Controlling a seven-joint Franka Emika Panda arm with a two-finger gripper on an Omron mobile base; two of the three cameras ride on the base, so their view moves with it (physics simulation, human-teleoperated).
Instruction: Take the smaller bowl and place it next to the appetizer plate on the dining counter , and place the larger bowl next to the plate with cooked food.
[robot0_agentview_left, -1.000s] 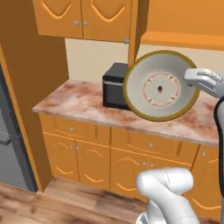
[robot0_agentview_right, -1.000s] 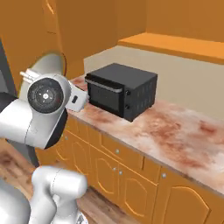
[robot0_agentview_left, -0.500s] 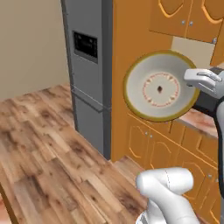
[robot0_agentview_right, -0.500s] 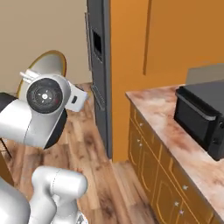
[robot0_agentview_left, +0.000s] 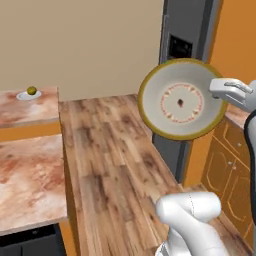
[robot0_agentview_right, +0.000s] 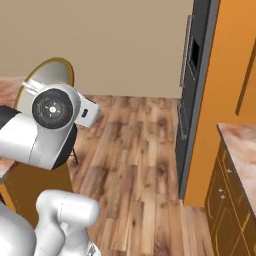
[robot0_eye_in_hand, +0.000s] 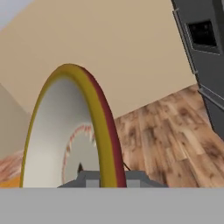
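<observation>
Since half a second ago the base has swung round, and the dining counter (robot0_agentview_left: 30, 175) now lies at nine o'clock. At three o'clock the gripper (robot0_agentview_left: 220, 92) is clamped on the rim of the smaller bowl (robot0_agentview_left: 181, 100), held upright on edge: cream inside, olive-yellow rim, red dotted ring, dark centre spot.
</observation>
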